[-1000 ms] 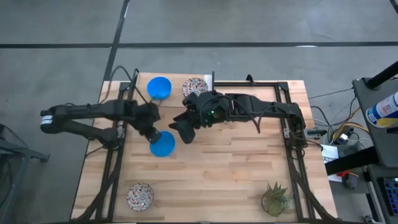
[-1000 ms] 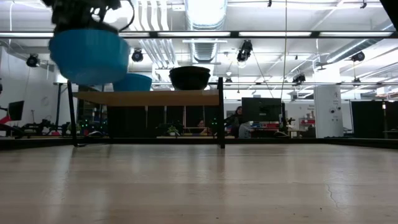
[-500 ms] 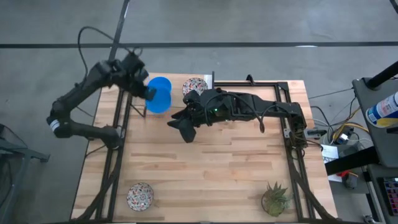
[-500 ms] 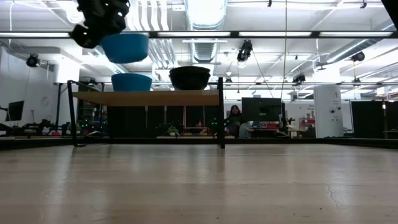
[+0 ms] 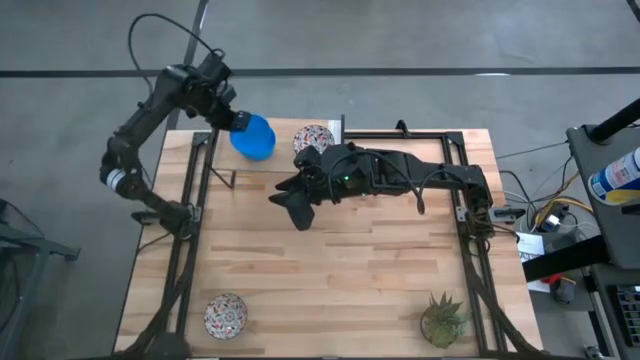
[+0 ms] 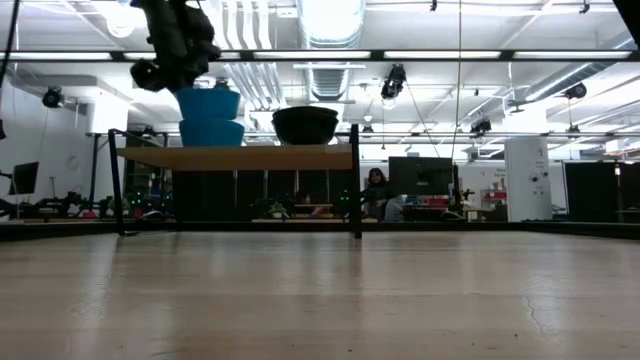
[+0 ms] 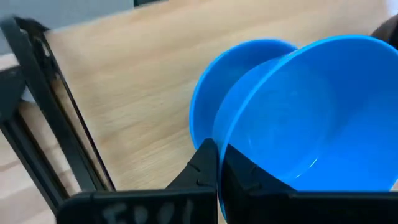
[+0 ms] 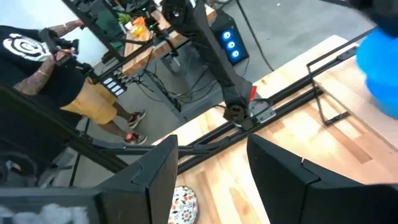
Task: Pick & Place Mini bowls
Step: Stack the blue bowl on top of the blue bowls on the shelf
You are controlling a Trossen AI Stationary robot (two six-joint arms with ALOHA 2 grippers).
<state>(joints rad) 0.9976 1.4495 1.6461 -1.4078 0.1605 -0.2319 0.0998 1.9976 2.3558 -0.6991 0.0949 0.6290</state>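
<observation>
Left tool (image 5: 232, 120) sits at the far left corner of the worktop (image 5: 340, 290), its arm rising from the left edge, bending high and reaching forward to the back rail. Its fingers are pinched tight on the rim of a blue bowl (image 5: 254, 137); the left wrist view shows that held bowl (image 7: 317, 118) tilted, its rim clamped between the dark fingers (image 7: 205, 168). Directly beneath it sits a second blue bowl (image 7: 230, 74), and in the low view the held bowl (image 6: 208, 103) looks nested into or just above the lower bowl (image 6: 211, 132); whether they touch I cannot tell.

Just right of the tool, past the blue bowls, a patterned bowl (image 5: 314, 138) stands on the same back edge of the worktop. Another patterned bowl (image 5: 225, 316) lies well apart, at the near left corner, and shows again in the right wrist view (image 8: 182, 205). A potted plant (image 5: 443, 318) stands near the near right corner.

Right tool (image 5: 292, 205) hangs over the middle of the worktop, its arm stretched leftward from the right side. Its fingers (image 8: 155, 180) are spread apart, with nothing between them. A person (image 8: 56, 68) stands beyond the worktop in that view.
</observation>
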